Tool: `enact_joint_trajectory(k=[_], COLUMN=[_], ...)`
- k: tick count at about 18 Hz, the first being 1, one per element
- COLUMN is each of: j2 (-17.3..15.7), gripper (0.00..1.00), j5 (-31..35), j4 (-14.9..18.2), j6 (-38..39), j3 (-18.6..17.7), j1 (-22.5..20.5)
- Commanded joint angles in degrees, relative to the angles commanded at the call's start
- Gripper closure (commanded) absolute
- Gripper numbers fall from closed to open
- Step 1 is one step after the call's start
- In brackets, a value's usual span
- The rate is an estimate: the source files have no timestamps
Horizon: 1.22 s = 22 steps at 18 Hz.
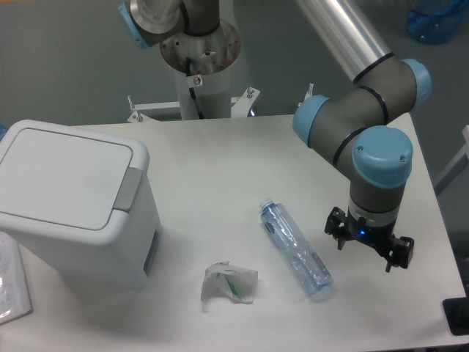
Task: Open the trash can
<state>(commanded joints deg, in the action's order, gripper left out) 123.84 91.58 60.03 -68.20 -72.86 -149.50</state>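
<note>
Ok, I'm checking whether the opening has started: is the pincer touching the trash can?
Apart. The fixed camera shows the pincer far across the table from the trash can, with a bottle lying between them.

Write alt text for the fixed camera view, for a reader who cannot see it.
A white trash can with its lid shut sits at the left of a white table. The robot's gripper hangs far to the right, holding nothing. Between them lie a clear plastic bottle and a crumpled wrapper.
</note>
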Motion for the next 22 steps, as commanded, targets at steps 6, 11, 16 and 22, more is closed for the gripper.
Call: enact_joint_trajectory(k=[6,11,16,22], j2=[-0.5,-2.9,-9.0,-15.2], gripper=[0.00,0.00,0.00,0.00], j5=[-0.5,-1.1,-8.6,-19.2], j4=[0.1,0.2,0.1,0.1], j6=[0.3,9.6,21.9,38.8], j3=[0.1,0.0,-1.8,-1.8], j1=[-0.1,3.5,9.7,12.9])
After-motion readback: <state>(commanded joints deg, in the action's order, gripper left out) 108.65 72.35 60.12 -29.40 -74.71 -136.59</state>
